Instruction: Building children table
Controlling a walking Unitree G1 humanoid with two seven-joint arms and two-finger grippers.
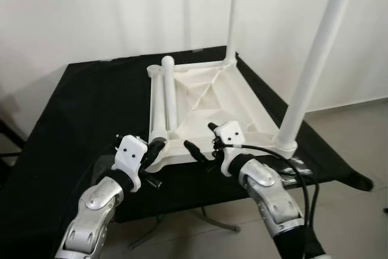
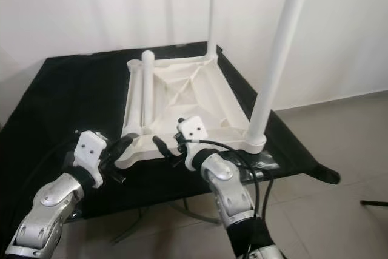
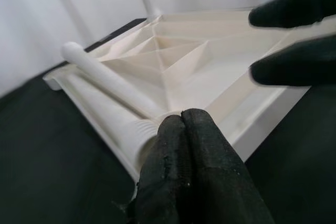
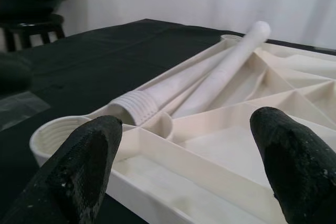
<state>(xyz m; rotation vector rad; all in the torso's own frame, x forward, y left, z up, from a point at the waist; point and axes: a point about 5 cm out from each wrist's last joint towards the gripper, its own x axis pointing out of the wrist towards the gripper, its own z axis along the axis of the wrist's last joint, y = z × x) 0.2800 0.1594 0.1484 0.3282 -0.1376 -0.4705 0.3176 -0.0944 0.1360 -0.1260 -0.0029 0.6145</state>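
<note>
A white plastic tabletop [image 1: 212, 98] lies upside down on a black-draped table [image 1: 79, 107]. Two white legs stand screwed into its right corners, one near [image 1: 312, 65] and one far [image 1: 232, 10]. Two loose legs [image 1: 165, 98] lie side by side inside its left edge, their threaded ends [image 4: 134, 106] by the near-left corner socket [image 4: 58, 129]. My left gripper [image 1: 159, 145] is shut with nothing in it, its tips [image 3: 182, 116] just short of those threaded ends. My right gripper [image 1: 203, 139] is open over the tabletop's near rim, one fingertip [image 4: 89, 150] on each side of it.
The draped table's near edge runs just under both wrists, with a metal base [image 1: 212, 219] below. Grey floor [image 1: 354, 144] lies to the right and a white wall stands close behind. A dark stool [image 4: 31, 19] stands off to the left.
</note>
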